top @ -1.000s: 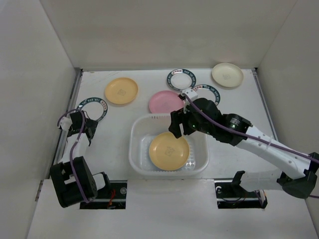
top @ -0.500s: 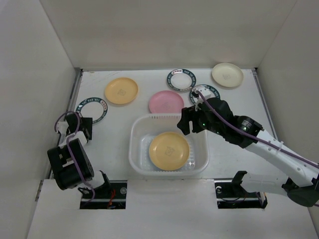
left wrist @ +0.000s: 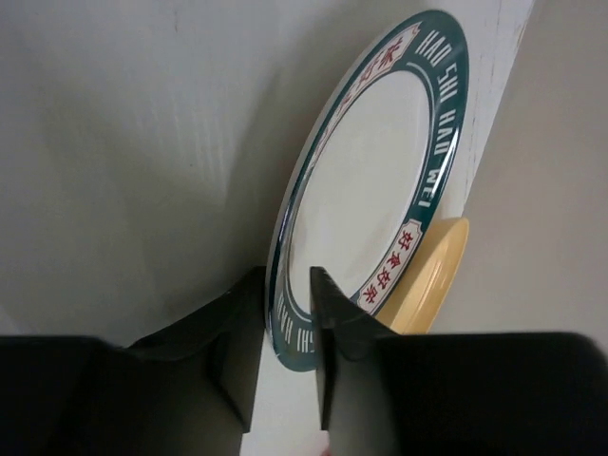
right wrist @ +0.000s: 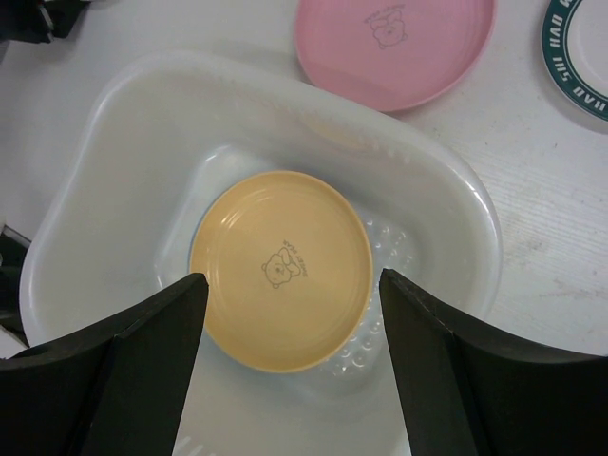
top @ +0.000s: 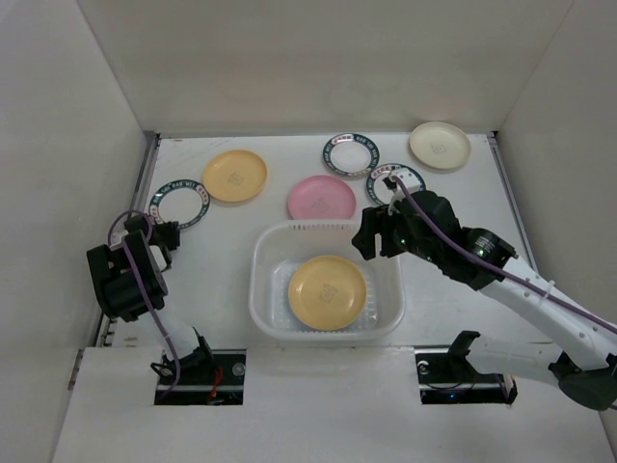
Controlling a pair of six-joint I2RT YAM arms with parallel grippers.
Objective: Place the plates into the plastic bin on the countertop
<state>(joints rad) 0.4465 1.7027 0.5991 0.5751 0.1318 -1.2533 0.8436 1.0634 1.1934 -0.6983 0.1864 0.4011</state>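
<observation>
My left gripper (top: pixel 161 234) (left wrist: pixel 288 287) is at the left side of the countertop (top: pixel 217 256), shut on the near rim of a white plate with a dark green patterned rim (top: pixel 180 203) (left wrist: pixel 380 180). The plastic bin (top: pixel 262 289) (right wrist: pixel 114 180) holds one yellow-orange plate (top: pixel 328 292) (right wrist: pixel 281 270). My right gripper (top: pixel 371 241) (right wrist: pixel 290 285) hangs open and holds nothing; it is above the bin's back right part. A second yellow plate (top: pixel 234 175) (left wrist: pixel 432 275), a pink plate (top: pixel 322 197) (right wrist: pixel 394 43), two more green-rimmed plates (top: pixel 351 154) (top: pixel 395 177) and a cream plate (top: pixel 441 145) lie behind the bin.
White walls close the countertop on the left, back and right; the left wall (top: pixel 96 145) stands close beside my left arm. The right arm (top: pixel 482 265) stretches over the countertop right of the bin and hides part of one green-rimmed plate.
My left jaws have closed on the green-rimmed plate's rim, and the plate has shifted slightly toward the back. My right gripper has drawn away from the bin's middle toward the back right.
</observation>
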